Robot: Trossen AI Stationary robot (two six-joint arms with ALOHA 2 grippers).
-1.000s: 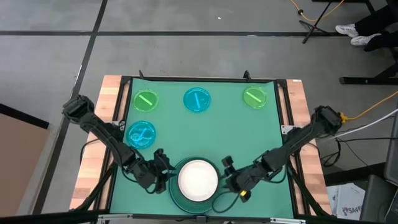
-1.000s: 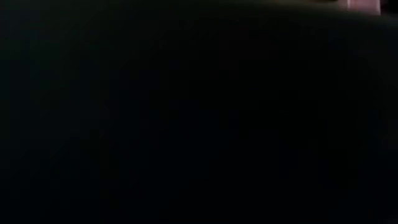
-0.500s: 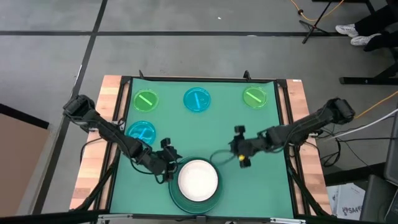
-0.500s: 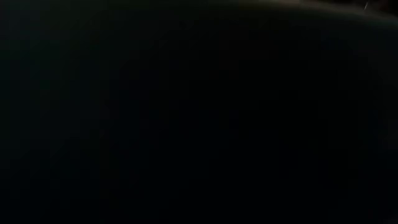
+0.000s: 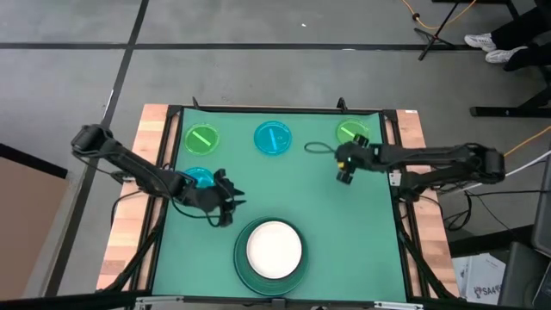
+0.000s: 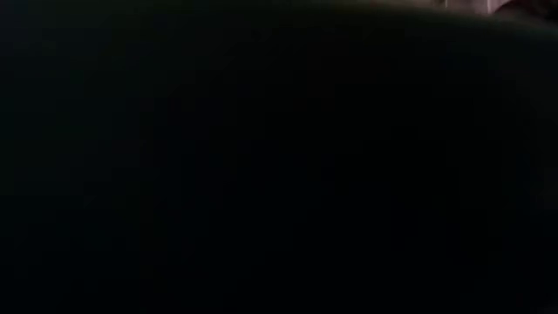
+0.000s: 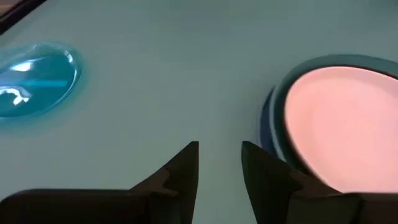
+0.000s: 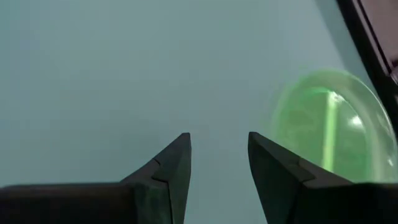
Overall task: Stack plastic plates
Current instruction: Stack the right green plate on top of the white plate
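Green matting covers the table (image 5: 284,194), framed by a dark rail with pale wooden boards at either side, and grey floor with dark seams lies around it.

Since a second ago both arms have pulled away from the stack at the near edge. The left gripper (image 5: 225,203), then tucked against the stack's left rim, now sits farther back over bare mat, just beside the small translucent cyan plate at the left (image 5: 199,178). The right gripper (image 5: 344,165), then low beside the stack's right rim, has swung far back and now hangs near the small translucent bright green plate at the far right (image 5: 352,133). The plates themselves have not shifted.

In the left wrist view the left gripper's dark fingers (image 7: 186,163) stand a little apart with nothing between them; the right wrist view shows the right gripper's fingers (image 8: 177,155) likewise parted and empty, the green plate ahead and to one side.

The stack is a medium white round plate (image 5: 274,245) lying smooth and glossy in a large dark green plate (image 5: 243,269), a blue rim showing beneath in the left wrist view. Two more small plates sit along the far edge: bright green (image 5: 201,139) and cyan (image 5: 273,138). The low view is dark.
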